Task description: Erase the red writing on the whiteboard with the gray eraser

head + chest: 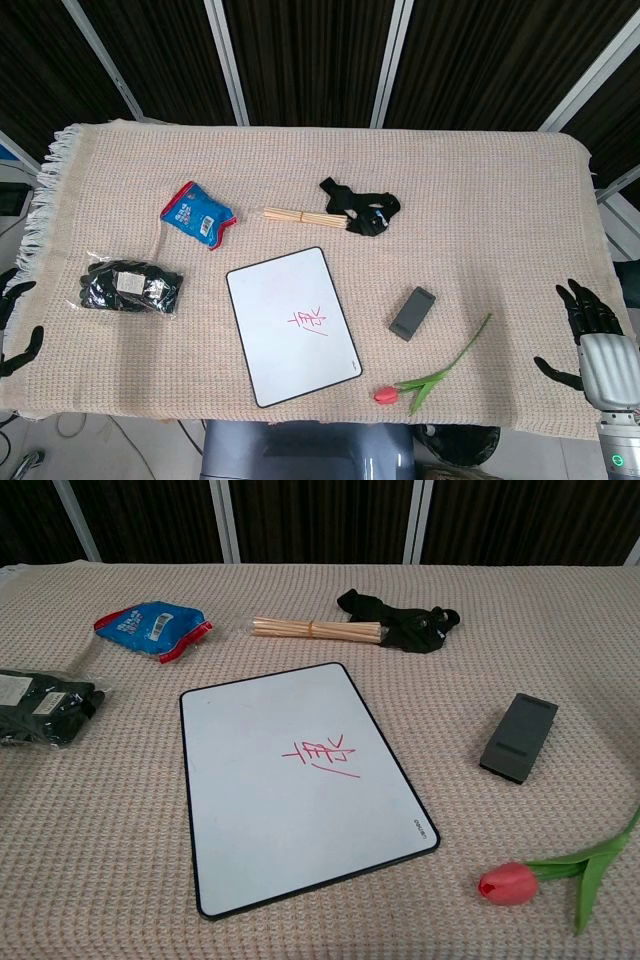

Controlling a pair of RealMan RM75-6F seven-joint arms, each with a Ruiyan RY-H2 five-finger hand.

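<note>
A black-framed whiteboard lies flat near the table's front edge, with red writing near its middle. The gray eraser rests on the cloth to the right of the board, untouched. My right hand hovers at the far right edge of the table, fingers spread and empty, well right of the eraser. My left hand shows only as dark fingers at the far left edge, apart and holding nothing. Neither hand appears in the chest view.
A red tulip lies in front of the eraser. Behind the board are a bundle of wooden sticks, a black strap, a blue snack packet and a bagged black item at left.
</note>
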